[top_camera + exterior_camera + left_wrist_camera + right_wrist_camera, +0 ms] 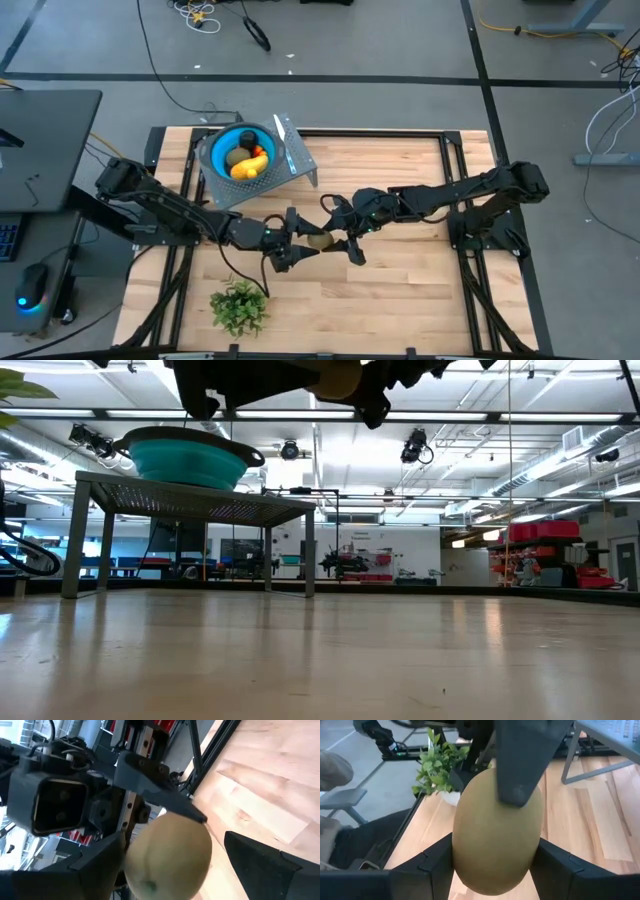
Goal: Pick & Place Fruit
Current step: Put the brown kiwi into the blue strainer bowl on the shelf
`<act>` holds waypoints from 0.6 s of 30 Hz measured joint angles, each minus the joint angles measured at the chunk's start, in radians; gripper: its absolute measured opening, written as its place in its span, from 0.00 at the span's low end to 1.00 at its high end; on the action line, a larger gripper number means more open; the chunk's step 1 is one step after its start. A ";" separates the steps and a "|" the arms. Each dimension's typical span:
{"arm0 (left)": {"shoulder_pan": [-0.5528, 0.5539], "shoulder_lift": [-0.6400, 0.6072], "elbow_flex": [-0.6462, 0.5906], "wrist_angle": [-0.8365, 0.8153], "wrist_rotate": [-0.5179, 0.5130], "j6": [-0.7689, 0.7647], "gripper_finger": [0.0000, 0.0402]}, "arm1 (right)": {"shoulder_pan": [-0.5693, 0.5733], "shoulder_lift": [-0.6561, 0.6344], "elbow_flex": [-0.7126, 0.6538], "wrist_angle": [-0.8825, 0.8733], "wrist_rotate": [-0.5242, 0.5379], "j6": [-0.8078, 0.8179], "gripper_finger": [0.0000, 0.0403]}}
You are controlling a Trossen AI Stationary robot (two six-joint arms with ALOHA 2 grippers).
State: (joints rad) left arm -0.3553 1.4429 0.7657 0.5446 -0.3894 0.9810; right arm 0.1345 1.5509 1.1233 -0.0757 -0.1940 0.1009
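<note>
Olive-brown oval fruit [319, 240] mid-frame, raised off the table [400, 290], pinched by right gripper [340, 243]. Left gripper [296, 242] spread wide around it. Other fruit [250, 165] in bowl [222, 143], upper left. Bare wood lower right.

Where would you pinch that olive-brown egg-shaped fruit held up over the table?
Across its narrow waist, jaws on the two long sides, coming in from the right. The olive-brown fruit is oval, so the waist is slimmest; the right gripper clasps it so, the left gripper alongside.
</note>
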 joint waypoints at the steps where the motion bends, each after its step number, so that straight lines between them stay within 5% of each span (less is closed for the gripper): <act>1: 0.000 0.000 0.000 -0.001 0.002 0.000 0.87 | 0.000 0.002 0.000 0.001 0.000 0.000 0.55; 18: 0.000 0.000 -0.001 -0.005 -0.021 0.007 0.68 | -0.003 0.002 0.000 0.010 0.000 0.000 0.55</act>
State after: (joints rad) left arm -0.3553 1.4429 0.7650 0.5400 -0.4107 0.9882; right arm 0.1317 1.5524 1.1229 -0.0654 -0.1940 0.1013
